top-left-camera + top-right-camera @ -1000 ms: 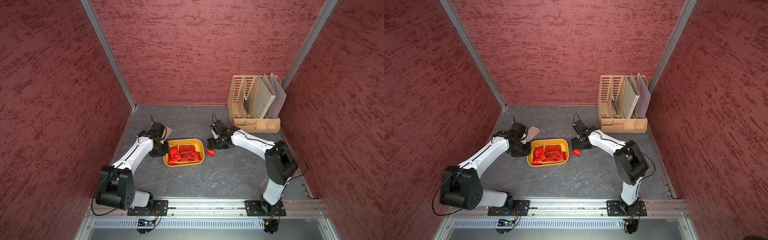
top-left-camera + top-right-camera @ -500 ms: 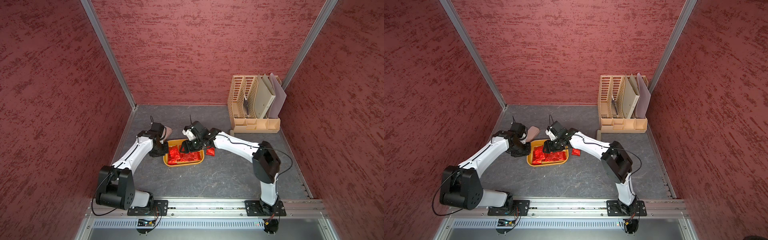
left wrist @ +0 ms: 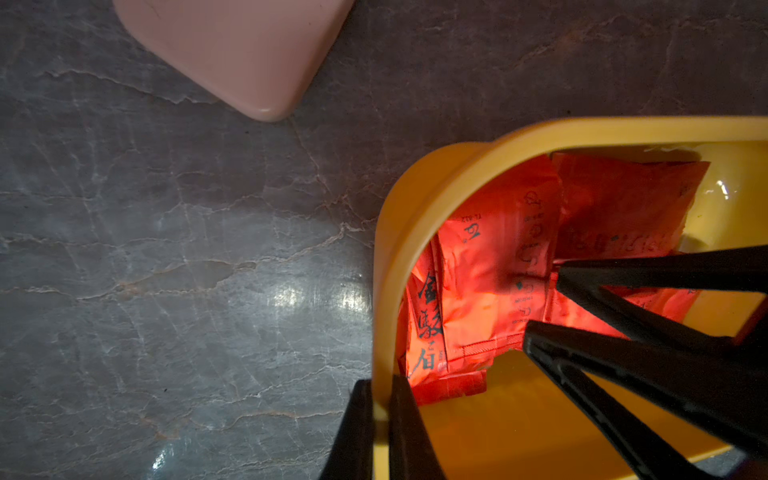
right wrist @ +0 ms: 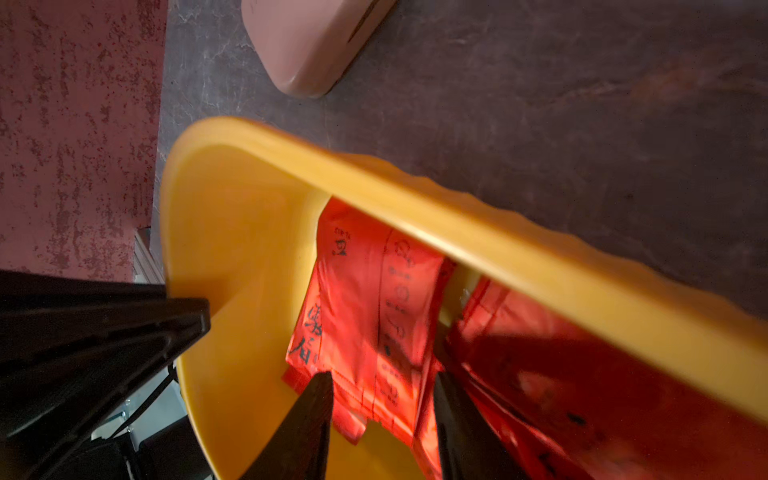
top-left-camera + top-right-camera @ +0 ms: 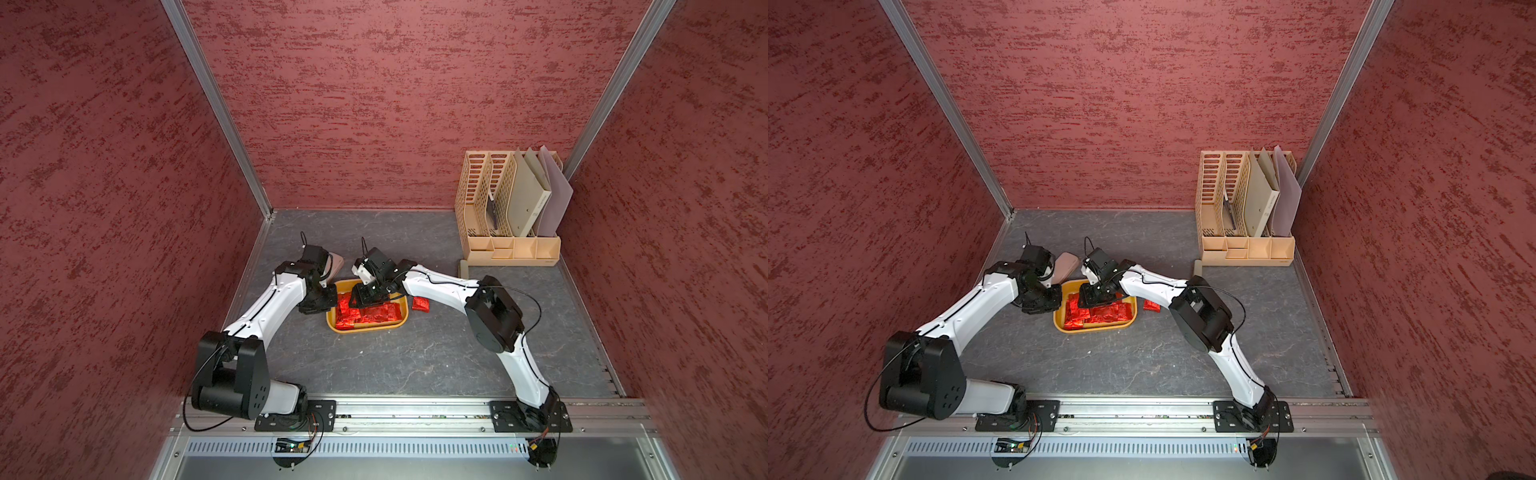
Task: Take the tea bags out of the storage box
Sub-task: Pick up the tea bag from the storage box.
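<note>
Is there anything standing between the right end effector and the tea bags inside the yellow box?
Nothing visible. The right end effector is inside the storage box, fingers apart on either side of a tea bag. The left end effector pinches the box's wall, outside that path.

Mottled red walls [image 5: 374, 104] enclose a grey marbled tabletop [image 5: 415, 365]; a beige file organiser [image 5: 482, 199] stands far right.

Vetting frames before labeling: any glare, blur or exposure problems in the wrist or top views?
Left wrist view: sharp, but there is a bright glare patch on the tabletop, and the tea bags glow oversaturated. Right wrist view: the storage box rim and the tea bags under it are smeared and dark toward one end. Both top views: sharp and evenly lit, with only small foil glints.
</note>
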